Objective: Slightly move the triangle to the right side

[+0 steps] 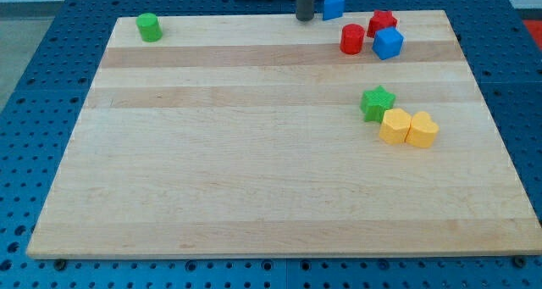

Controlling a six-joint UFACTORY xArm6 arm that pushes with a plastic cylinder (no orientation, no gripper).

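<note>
The blue triangle lies at the view's top edge of the wooden board, right of centre. My tip stands just to the triangle's left, a small gap from it. Below and right of the triangle are a red cylinder, a red star-like block and a blue cube, close together.
A green star touches a yellow hexagon-like block and a yellow heart at the view's right. A green cylinder sits at the top left corner. Blue pegboard surrounds the board.
</note>
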